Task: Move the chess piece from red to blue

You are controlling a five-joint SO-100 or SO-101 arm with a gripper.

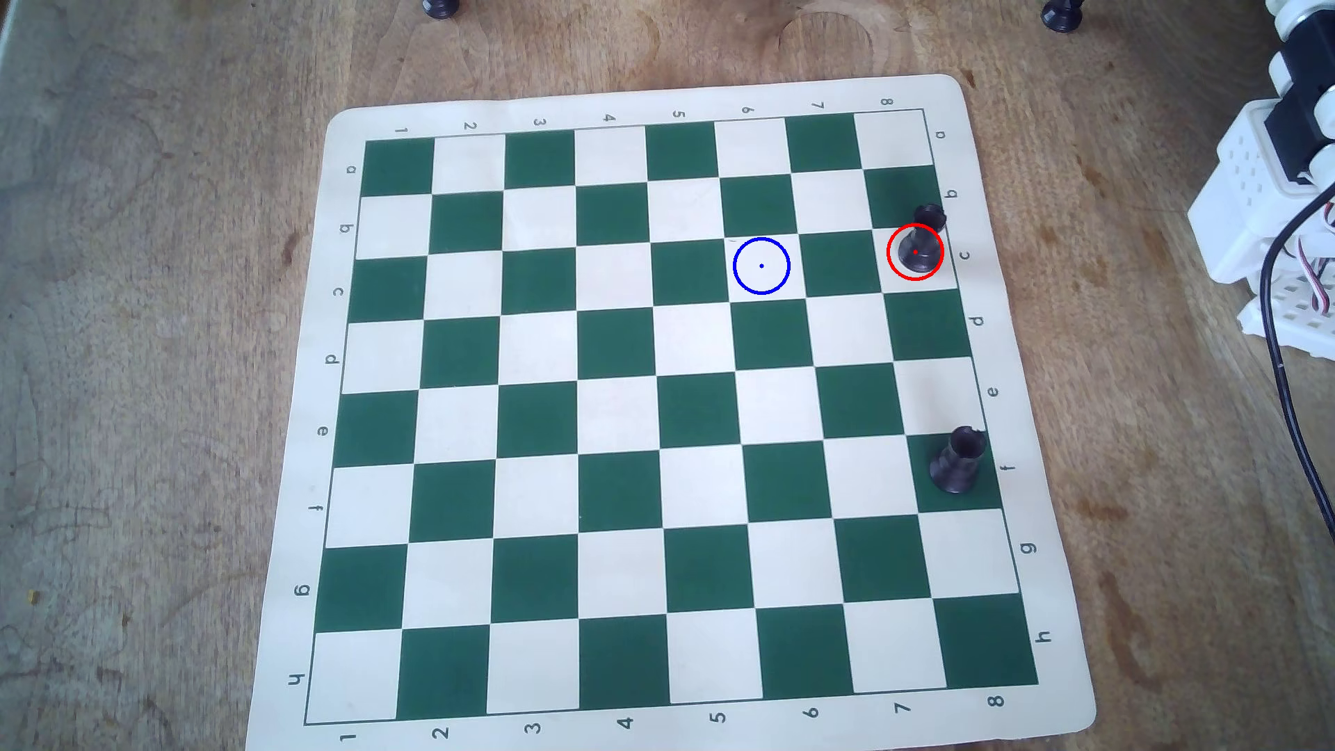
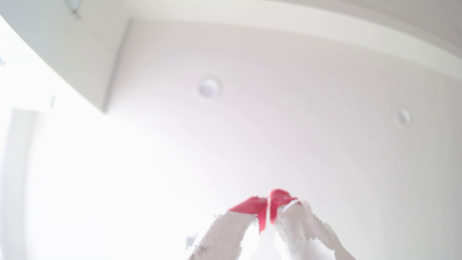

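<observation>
The chess piece (image 1: 919, 245), a small black rook-like piece, stands inside the red ring (image 1: 890, 261) on a white square near the board's right edge in the overhead view. The blue ring (image 1: 761, 238) marks an empty white square two squares to its left. My gripper (image 2: 268, 200) shows only in the wrist view. It points up at a white ceiling, far from the board. Its red-tipped white fingers (image 2: 250, 206) touch at the tips and hold nothing. In the overhead view only the white arm base (image 1: 1271, 180) shows at the right edge.
A stockier black piece (image 1: 957, 462) stands on a green square lower on the board's right edge. Two more dark pieces (image 1: 441, 7) (image 1: 1062, 14) sit off the board at the top edge. A black cable (image 1: 1293, 404) runs down the right side.
</observation>
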